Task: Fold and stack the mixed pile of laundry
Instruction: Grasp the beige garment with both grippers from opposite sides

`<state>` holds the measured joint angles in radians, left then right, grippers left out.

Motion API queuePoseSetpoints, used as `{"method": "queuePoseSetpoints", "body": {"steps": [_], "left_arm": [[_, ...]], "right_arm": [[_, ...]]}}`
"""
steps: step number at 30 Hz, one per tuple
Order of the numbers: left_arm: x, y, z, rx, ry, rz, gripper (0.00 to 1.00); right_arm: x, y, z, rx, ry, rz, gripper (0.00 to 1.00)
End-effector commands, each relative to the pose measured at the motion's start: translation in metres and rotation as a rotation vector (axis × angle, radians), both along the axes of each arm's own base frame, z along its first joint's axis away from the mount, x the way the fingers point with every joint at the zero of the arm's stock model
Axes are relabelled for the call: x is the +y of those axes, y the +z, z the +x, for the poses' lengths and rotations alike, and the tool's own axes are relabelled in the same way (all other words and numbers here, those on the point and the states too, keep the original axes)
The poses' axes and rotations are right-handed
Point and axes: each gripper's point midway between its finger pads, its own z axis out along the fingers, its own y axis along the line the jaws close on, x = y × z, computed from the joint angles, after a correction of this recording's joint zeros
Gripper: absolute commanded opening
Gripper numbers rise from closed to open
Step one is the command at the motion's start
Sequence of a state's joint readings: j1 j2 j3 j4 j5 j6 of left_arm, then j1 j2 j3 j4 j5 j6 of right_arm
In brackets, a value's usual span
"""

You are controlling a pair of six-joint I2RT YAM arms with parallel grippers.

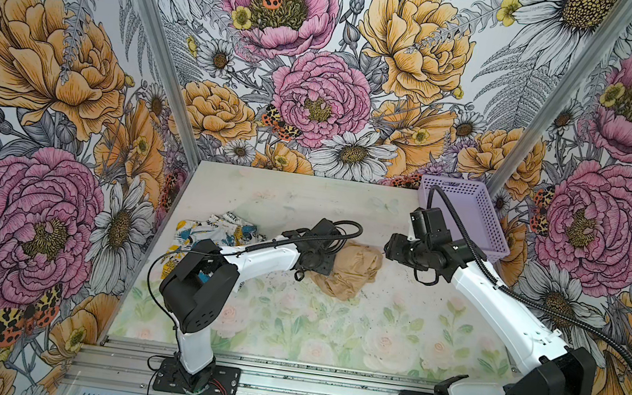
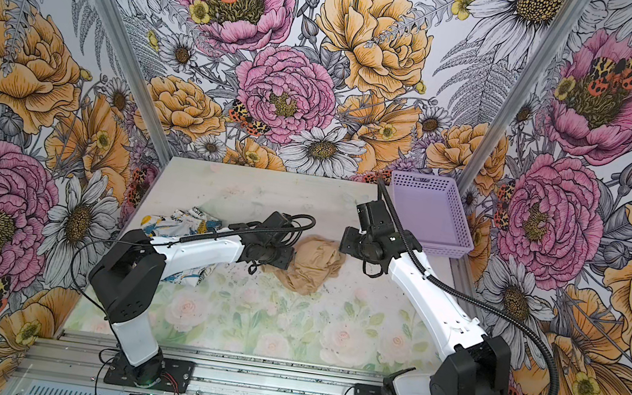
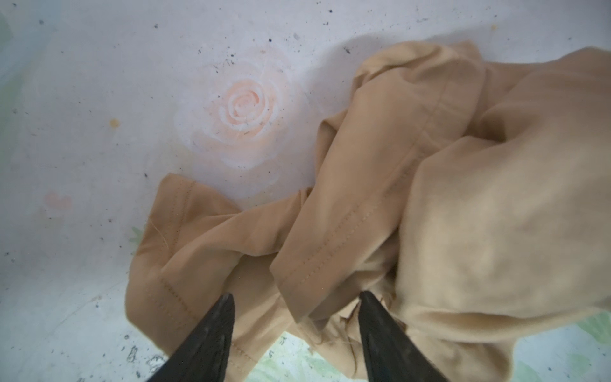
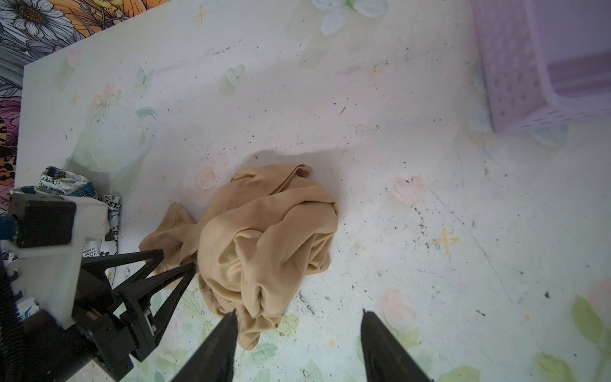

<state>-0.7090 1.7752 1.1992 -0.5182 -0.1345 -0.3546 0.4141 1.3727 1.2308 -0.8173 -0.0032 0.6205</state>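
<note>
Tan garment [image 1: 354, 269] lies crumpled in the middle of the bench [image 1: 328, 334]; printed garment [image 1: 218, 226] sits well apart, near the left edge. Left hand [image 3: 296, 294], half-wide, straddles a hemmed tan fold. Right hand [image 4: 299, 312], half-wide and empty, hovers just beside. Pinching several layers could lift a tangled bunch.

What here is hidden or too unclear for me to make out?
Patterned garment: both top views, the left arm covers much of it; lettering too small to read.
Tan garment: crumpled everywhere, so its type is unclear.
Basket: right wrist view, cut off by the edge and blurred.
</note>
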Motion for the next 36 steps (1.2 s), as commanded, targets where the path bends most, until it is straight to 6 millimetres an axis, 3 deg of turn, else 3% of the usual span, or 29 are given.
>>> {"method": "queuePoseSetpoints", "body": {"steps": [1,7,9,11,15,17,18,24,26,28,30,31,36], "left_arm": [[0.003,0.002,0.01,-0.028,0.0,0.015,0.56],[-0.017,0.005,0.01,-0.032,-0.06,-0.016,0.52],[-0.023,-0.01,0.009,-0.006,-0.078,0.008,0.49],[-0.024,-0.011,0.011,-0.008,-0.075,0.009,0.38],[-0.015,-0.005,0.017,-0.022,-0.033,0.006,0.06],[-0.009,0.001,0.019,-0.036,-0.013,0.003,0.0],[-0.006,0.025,0.021,-0.081,-0.003,-0.027,0.0],[0.011,0.085,0.022,-0.179,0.033,-0.101,0.0],[0.016,0.094,0.021,-0.187,0.038,-0.104,0.0],[0.023,0.107,0.021,-0.202,0.051,-0.114,0.0],[0.03,0.124,0.023,-0.231,0.068,-0.135,0.0],[0.035,0.136,0.025,-0.249,0.082,-0.148,0.0],[0.072,0.208,0.047,-0.383,0.152,-0.215,0.0]], "right_arm": [[0.002,0.01,0.002,-0.047,0.005,0.01,0.61],[0.003,0.011,0.004,-0.05,0.005,0.008,0.61],[0.003,0.009,0.004,-0.044,0.005,0.008,0.61],[0.003,0.008,0.004,-0.043,0.003,0.01,0.61],[0.008,0.0,0.003,-0.028,0.013,0.025,0.61],[0.017,-0.006,0.003,-0.02,0.046,0.052,0.62],[0.024,-0.01,0.004,-0.018,0.069,0.07,0.63],[0.072,-0.038,0.015,0.0,0.175,0.179,0.74],[0.079,-0.048,0.023,0.014,0.178,0.182,0.62],[0.081,-0.051,0.034,0.004,0.167,0.165,0.36],[0.082,-0.038,0.042,-0.035,0.166,0.161,0.1],[0.082,-0.026,0.048,-0.066,0.166,0.162,0.02],[0.067,0.046,0.075,-0.241,0.148,0.189,0.0]]}}
